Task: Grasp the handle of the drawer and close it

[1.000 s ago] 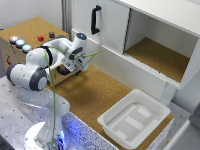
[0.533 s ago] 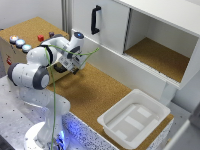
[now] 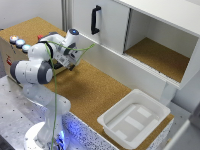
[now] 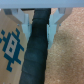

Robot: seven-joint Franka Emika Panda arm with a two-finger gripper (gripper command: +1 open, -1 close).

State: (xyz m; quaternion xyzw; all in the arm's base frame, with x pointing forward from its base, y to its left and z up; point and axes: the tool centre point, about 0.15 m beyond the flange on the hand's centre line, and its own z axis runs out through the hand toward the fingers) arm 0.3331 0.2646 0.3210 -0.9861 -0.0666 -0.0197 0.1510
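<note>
The white Franka arm point(image 3: 37, 70) reaches across the cork-topped bench point(image 3: 95, 87), its gripper point(image 3: 71, 59) low at the exterior view's left, at the small wooden box. From this angle the arm's own body hides whatever the gripper is on, so the drawer itself cannot be made out here.

The wrist view gives the answer: the two pale fingers point(image 4: 22, 20) stand on either side of the short black bar handle point(image 4: 36, 50), one on each flank, set narrowly and hugging the bar. They look to be touching it, clamped on. Beside the handle lies the pale wooden drawer front panel point(image 4: 11, 50), carrying a dark blue pixel-style figure, with speckled cork on the handle's other side.

Up on the big white cabinet point(image 3: 165, 20), the longer upright black handle point(image 3: 95, 20) sits on its white door, well apart from the gripper. The white plastic tub point(image 3: 132, 120) rests near the bench's edge.
</note>
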